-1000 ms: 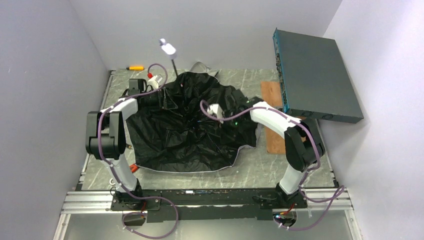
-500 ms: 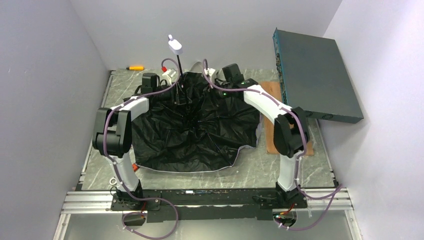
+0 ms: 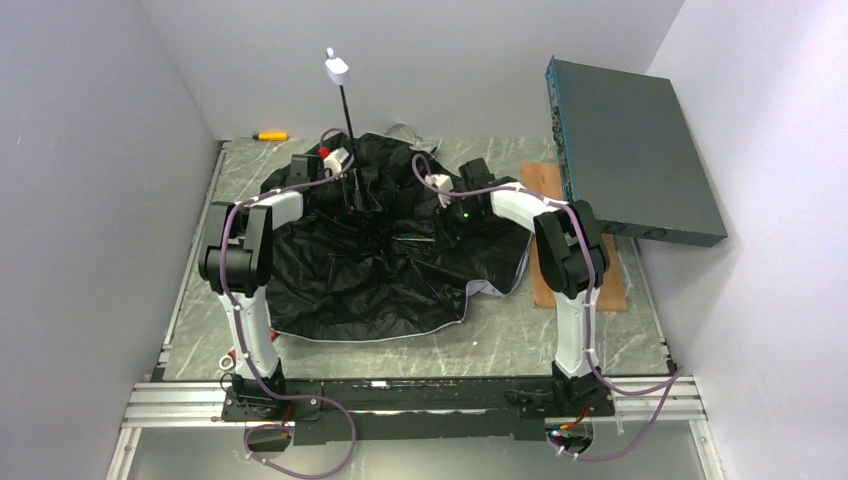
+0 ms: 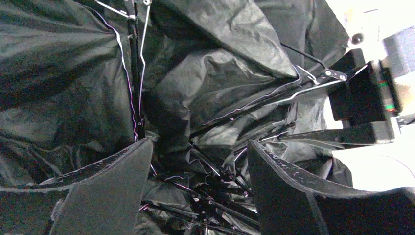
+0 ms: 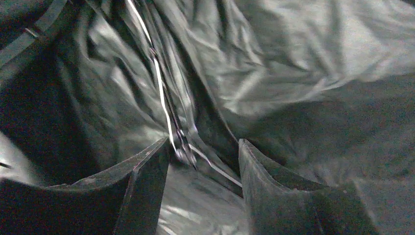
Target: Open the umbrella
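The umbrella lies upside down on the table, its black inner canopy (image 3: 370, 285) spread and crumpled with a white edge at the front. Its thin black shaft (image 3: 346, 115) stands nearly upright, with the small pale handle (image 3: 337, 70) on top. My left gripper (image 3: 352, 195) is open at the foot of the shaft, and in the left wrist view (image 4: 199, 147) the ribs and hub lie between its fingers. My right gripper (image 3: 447, 218) is open over the canopy's right part. In the right wrist view (image 5: 203, 144) a thin metal rib (image 5: 164, 107) runs between its fingers.
A large dark teal flat box (image 3: 630, 150) leans at the back right, over a brown wooden board (image 3: 553, 260). A yellow screwdriver (image 3: 268, 135) lies at the back left corner. Grey walls close in on three sides.
The shaft has swung back to nearly upright and the handle moved left. My right gripper has come down from the back onto the canopy. My left gripper has shifted closer to the shaft's foot.
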